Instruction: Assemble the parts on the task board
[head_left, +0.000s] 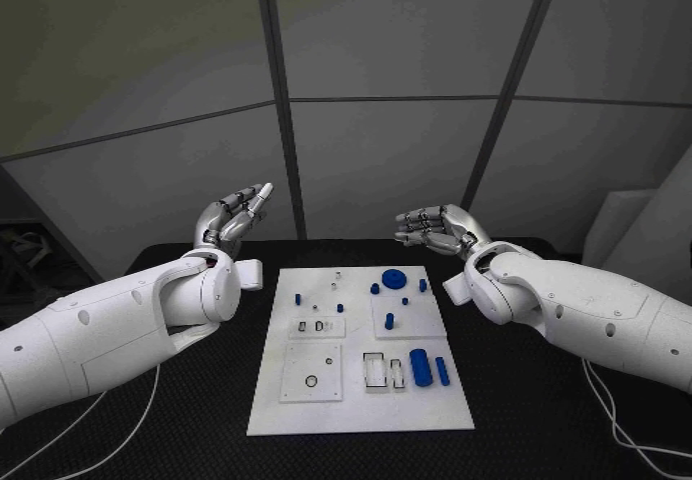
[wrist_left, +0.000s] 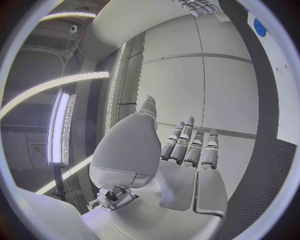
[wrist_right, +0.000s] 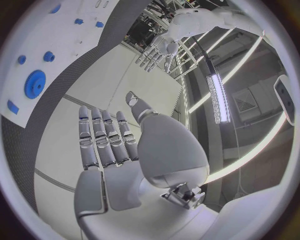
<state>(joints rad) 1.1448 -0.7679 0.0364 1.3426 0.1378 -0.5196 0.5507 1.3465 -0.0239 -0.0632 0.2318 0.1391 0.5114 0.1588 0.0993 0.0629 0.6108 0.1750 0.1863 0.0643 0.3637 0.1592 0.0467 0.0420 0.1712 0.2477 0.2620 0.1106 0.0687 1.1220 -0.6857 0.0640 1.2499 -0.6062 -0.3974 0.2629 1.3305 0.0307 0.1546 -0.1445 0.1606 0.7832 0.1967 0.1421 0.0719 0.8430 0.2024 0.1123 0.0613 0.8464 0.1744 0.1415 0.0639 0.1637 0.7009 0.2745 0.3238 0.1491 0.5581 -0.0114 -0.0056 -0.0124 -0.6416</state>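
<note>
Both arms are raised above the far end of the black table (head_left: 173, 440), with nothing in either grasp. The left robot hand (head_left: 235, 217) is lifted at the far left of the task board, palm turned inward, its fingers apart and stretched upward. The left wrist view shows the same: fingers (wrist_left: 187, 145) extended side by side, thumb standing off, nothing between them. The right robot hand (head_left: 436, 228) hangs at the far right of the board, fingers loosely bent and spread, holding nothing; from its own wrist the fingers (wrist_right: 103, 135) lie straight and separate.

The task board (head_left: 361, 415) lies flat in the middle of the table, between the two arms and nearer than both hands. The blue parts sit on it untouched. A round blue disc (head_left: 392, 277) rests at the far right of the board, with several small blue pegs (head_left: 375, 288) near it. A blue cylinder (head_left: 420, 367) lies on the near right part of the board, with a thinner blue bar (head_left: 443, 371) just beside it on the right. More small pieces dot the board's far left half; they are too small to tell apart.
</note>
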